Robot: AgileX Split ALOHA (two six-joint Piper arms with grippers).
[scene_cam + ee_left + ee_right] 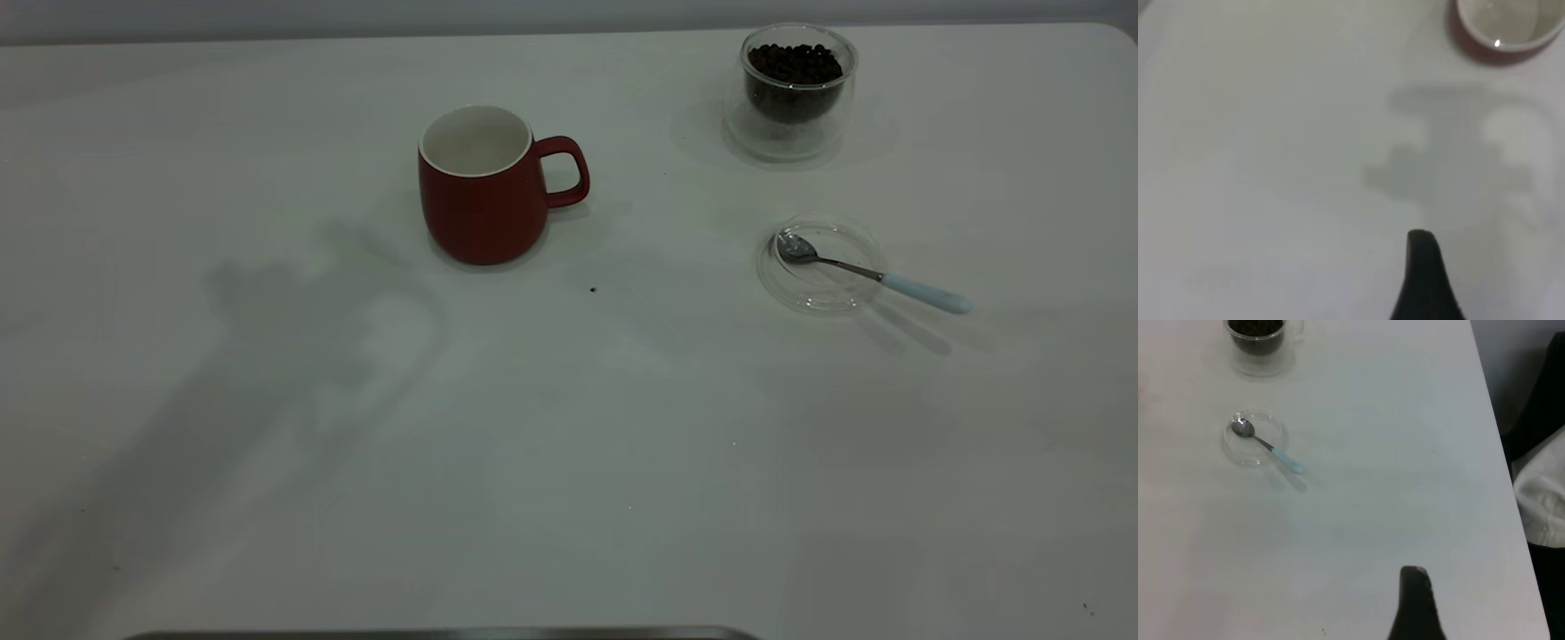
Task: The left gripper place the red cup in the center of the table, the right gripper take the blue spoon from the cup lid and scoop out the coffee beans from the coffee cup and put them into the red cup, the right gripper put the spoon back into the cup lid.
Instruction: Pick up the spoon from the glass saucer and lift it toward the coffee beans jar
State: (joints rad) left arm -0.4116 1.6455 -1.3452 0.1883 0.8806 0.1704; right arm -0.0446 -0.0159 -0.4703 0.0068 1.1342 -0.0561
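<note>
The red cup (484, 191) stands upright on the table (569, 444) left of the middle, handle towards the right; its white inside (1505, 27) shows in the left wrist view. At the far right, the coffee cup (798, 98) (1261, 347) holds coffee beans (794, 62). Nearer, the blue spoon (867, 274) (1268, 447) lies with its bowl in the cup lid (820, 265) (1255, 440). The left gripper (1421, 235) hovers short of the red cup. Far from the lid, the right gripper (1413, 570) hangs over bare table. Each shows as a single black tip though it is open. Neither appears in the exterior view.
A tiny dark speck (593, 289) lies between the red cup and the lid. The table's right edge (1498, 440) runs close to the right gripper, with dark and white cloth (1541, 500) beyond it. The left arm's shadow (293, 338) falls on the table's left half.
</note>
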